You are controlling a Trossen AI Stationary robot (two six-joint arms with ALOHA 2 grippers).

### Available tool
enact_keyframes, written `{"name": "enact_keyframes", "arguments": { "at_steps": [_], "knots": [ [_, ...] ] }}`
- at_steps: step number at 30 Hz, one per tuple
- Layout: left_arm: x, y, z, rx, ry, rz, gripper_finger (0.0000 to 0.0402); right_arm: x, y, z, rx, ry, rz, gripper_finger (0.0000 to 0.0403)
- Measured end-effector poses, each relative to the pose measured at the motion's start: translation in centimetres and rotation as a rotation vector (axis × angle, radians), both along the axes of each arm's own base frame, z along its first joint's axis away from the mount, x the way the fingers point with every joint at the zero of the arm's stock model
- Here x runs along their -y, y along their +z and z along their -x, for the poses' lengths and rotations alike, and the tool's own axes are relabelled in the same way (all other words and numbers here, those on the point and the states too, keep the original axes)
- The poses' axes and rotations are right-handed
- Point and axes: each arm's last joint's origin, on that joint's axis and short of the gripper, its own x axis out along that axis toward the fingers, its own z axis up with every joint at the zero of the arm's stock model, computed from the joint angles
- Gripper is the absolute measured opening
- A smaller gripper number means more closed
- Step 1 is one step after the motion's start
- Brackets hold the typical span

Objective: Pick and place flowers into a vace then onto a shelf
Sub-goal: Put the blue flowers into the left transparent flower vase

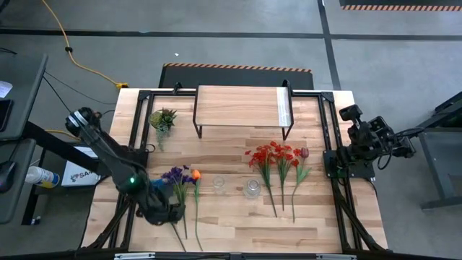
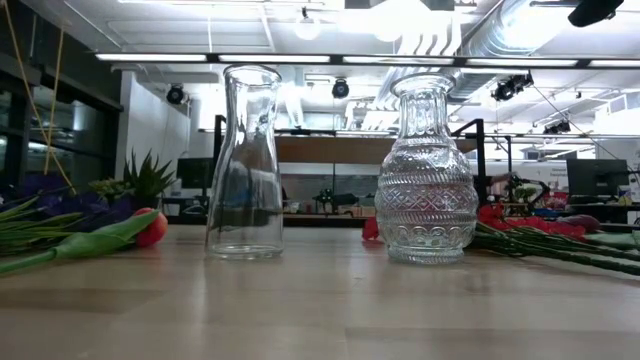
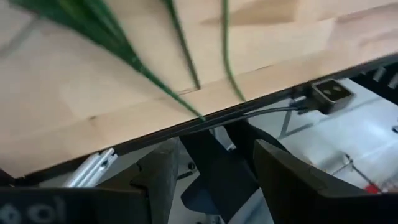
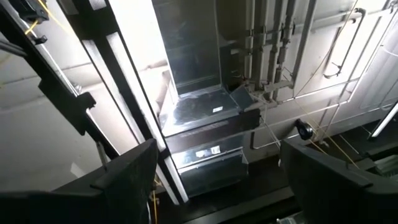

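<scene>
The left gripper (image 1: 167,214) hangs low over the green stems near the surface (image 1: 231,231) edge, jaws parted, gripping nothing. Flowers (image 1: 278,160) lie flat on both sides of two glass vases (image 1: 251,188). The shelf (image 1: 242,107) stands behind. The right gripper (image 1: 354,113) waits at the side, jaws wide.

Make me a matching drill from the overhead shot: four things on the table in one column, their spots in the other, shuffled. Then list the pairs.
Things:
1. shelf
2. potted plant
3. red flowers
4. left gripper

Places:
A. near the table's front left, over the stem ends
B. right of the two glass vases
C. at the table's far edge, centre
D. just left of the shelf

Pairs: 1-C, 2-D, 3-B, 4-A
</scene>
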Motion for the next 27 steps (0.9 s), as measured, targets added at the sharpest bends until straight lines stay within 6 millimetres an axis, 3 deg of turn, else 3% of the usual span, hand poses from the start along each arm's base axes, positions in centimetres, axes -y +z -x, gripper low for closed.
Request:
{"name": "enact_keyframes", "arguments": {
  "at_steps": [5,15,27],
  "knots": [
    [1.8,-2.1,0.0,-0.094,0.075,-0.006,0.0239,0.0,0.0,0.0,0.000,0.016,-0.006,0.0328],
    [2.7,-5.8,-0.8,-0.218,0.158,-0.115,0.0239,0.0,0.0,-0.1,-0.002,0.041,-0.013,0.0328],
    [0.2,-6.6,-0.6,-0.353,0.240,-0.313,0.0239,-0.1,0.0,-0.1,0.001,0.074,-0.017,0.0328]
  ]
}}
